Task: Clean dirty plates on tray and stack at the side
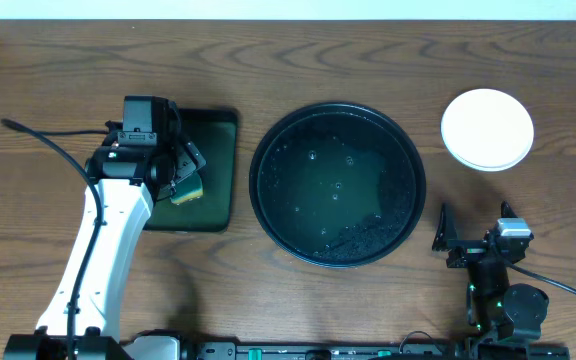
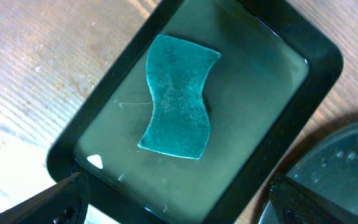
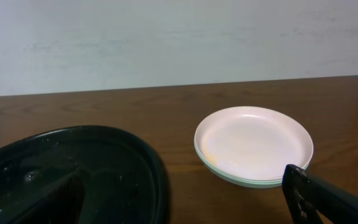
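one round tray (image 1: 298, 205), one rectangular tray (image 2: 263, 87), one sponge (image 2: 178, 99), one plate stack (image 1: 487, 129).

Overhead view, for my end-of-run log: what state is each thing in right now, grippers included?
Round tray: wet inside, no plates on it.
Plates: stacked on the table to the side of the round tray, white one on top.
Sponge: lying flat in the rectangular tray, not gripped.
Rectangular tray: holds only the sponge.
Left gripper: open, empty, above the sponge.
Right gripper: open, empty.
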